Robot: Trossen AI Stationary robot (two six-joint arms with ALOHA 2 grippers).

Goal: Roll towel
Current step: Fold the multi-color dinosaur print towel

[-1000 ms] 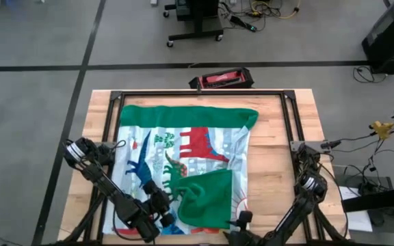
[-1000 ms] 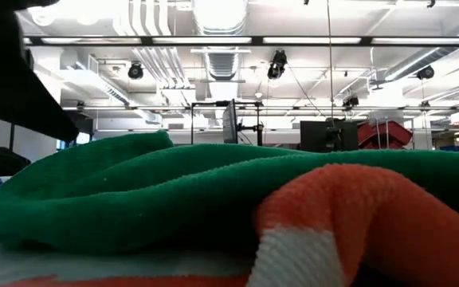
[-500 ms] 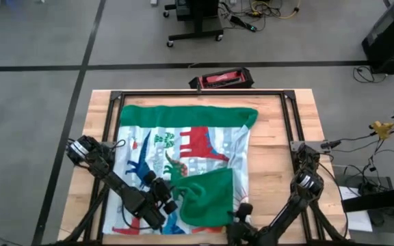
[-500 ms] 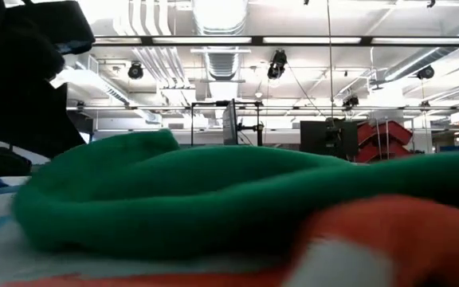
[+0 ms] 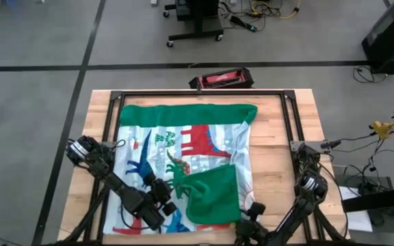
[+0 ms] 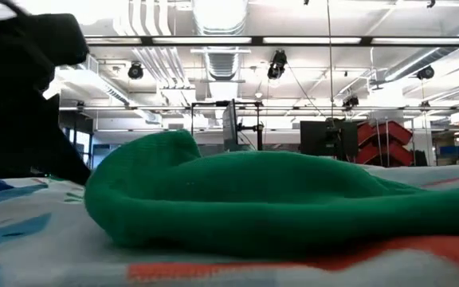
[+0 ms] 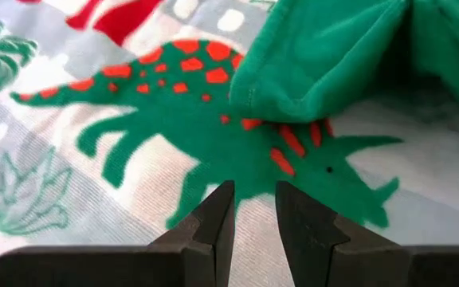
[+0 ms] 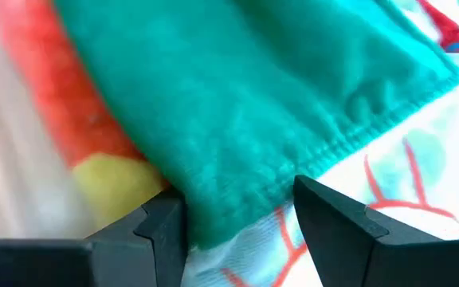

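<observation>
Towel (image 5: 183, 147) lies spread on bench (image 5: 272, 157) w/ near green flap folded over centre, left pincer (image 7: 252, 209) just above dino print by flap's left edge, fingers nearly together, nothing between, right pincer (image 8: 237, 215) apart, straddling flap's near-right hem.

Counter (image 5: 272, 147): I see pale wood planks, with a black metal frame (image 5: 200, 93) bolted round the work area.
Red case (image 5: 223, 79): I see it lying on the floor just past the counter's far edge, well away from both tools.
Floor (image 5: 40, 41): I see grey, crossed by dark lines.
Cables (image 5: 273, 9): yellow and black, tangled on the floor far beyond the counter.
Ceiling (image 6: 237, 40): I see strip lights and ducts.
</observation>
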